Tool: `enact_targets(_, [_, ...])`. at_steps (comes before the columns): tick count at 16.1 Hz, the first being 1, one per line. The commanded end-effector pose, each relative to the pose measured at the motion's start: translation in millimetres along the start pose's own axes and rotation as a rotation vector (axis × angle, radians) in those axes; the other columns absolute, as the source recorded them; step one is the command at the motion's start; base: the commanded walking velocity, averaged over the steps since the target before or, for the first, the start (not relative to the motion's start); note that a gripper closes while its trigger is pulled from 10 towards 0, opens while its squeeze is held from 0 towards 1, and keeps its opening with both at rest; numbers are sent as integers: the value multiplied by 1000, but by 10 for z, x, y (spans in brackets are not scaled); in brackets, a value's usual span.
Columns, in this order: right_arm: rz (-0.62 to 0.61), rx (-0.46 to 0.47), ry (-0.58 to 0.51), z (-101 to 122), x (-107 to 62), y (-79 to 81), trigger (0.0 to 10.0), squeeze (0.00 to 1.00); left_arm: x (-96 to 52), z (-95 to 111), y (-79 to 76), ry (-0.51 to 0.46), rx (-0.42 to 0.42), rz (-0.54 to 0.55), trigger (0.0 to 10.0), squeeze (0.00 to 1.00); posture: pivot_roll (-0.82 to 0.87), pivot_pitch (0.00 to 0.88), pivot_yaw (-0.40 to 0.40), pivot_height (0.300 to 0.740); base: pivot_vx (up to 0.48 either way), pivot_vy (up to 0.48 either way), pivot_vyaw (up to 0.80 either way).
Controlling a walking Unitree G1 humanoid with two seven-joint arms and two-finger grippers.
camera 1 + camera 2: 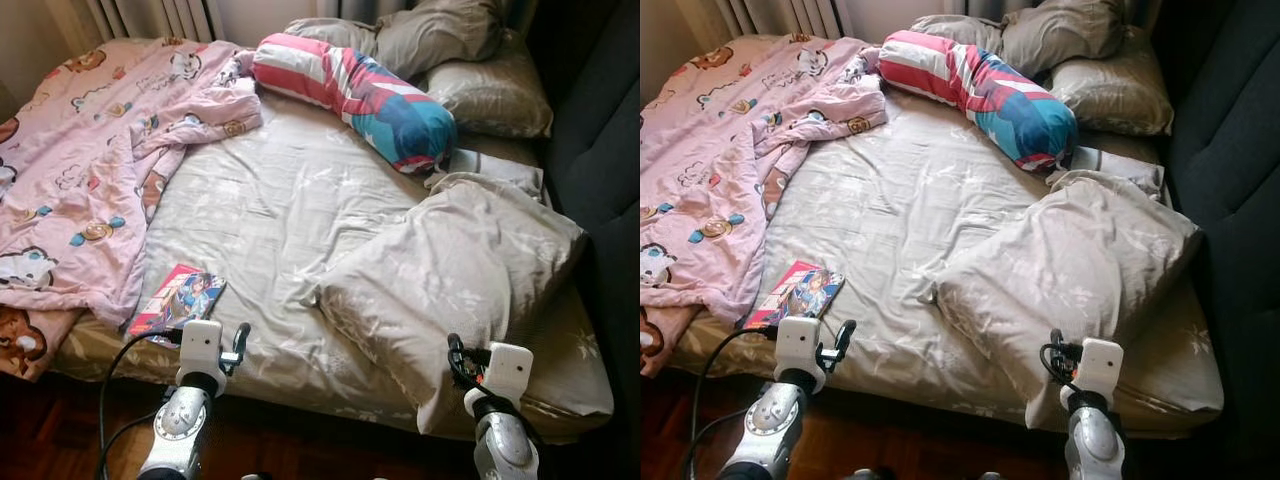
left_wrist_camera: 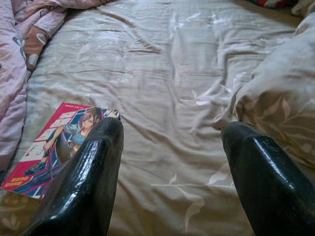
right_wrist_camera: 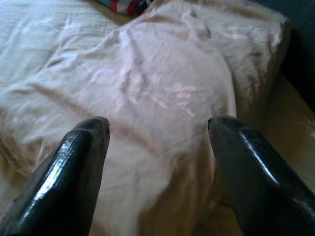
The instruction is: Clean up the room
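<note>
Though near left fingers [image 2: 93,167], book [image 2: 59,140] apart.

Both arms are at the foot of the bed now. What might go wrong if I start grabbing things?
The comic book lies at the mattress edge beside the left gripper; a nudge may push it onto the floor. The right gripper, jaws open, faces the big pillow, which overhangs the edge and may slide off. The pink blanket already droops floorward.
</note>
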State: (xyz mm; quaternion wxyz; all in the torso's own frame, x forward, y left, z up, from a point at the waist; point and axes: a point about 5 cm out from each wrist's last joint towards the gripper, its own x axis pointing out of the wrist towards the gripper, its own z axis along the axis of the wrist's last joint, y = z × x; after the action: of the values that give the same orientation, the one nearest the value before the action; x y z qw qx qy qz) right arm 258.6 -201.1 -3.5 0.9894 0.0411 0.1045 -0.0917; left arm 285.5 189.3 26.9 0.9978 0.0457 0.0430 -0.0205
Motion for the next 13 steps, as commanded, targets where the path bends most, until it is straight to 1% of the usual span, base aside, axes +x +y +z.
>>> enact_targets(1, [-12, -3, 38, -64, -30, -33, 10000, 0, -10, -32, -7, 23, -8, -1, 10000, 0, 24, 166, -31, 726, 0, 0, 0])
enact_targets(4, [-2, -6, 45, -83, -41, -18, 10000, 0, 7, -13, -18, 18, -13, -8, 10000, 0, 26, 183, -31, 681, 0, 0, 0])
enact_targets(5, [11, -11, 50, -99, -50, 6, 10000, 0, 9, -13, -16, 20, -11, -11, 10000, 0, 25, 185, -28, 677, 0, 0, 0])
enact_targets(8, [20, -11, 76, -136, -60, 40, 10000, 0, 9, -17, -24, 25, -10, -22, 10000, 0, 32, 190, -27, 677, 0, 0, 0])
enact_targets(10, [47, -5, 102, -156, -54, 79, 10000, 0, 7, -22, -26, 28, -11, -24, 10000, 0, 35, 196, -25, 677, 0, 0, 0])
enact_targets(13, [84, -26, 92, -123, -28, 128, 10000, 0, 8, -30, -36, 36, -11, -29, 10000, 0, 35, 203, -22, 677, 0, 0, 0])
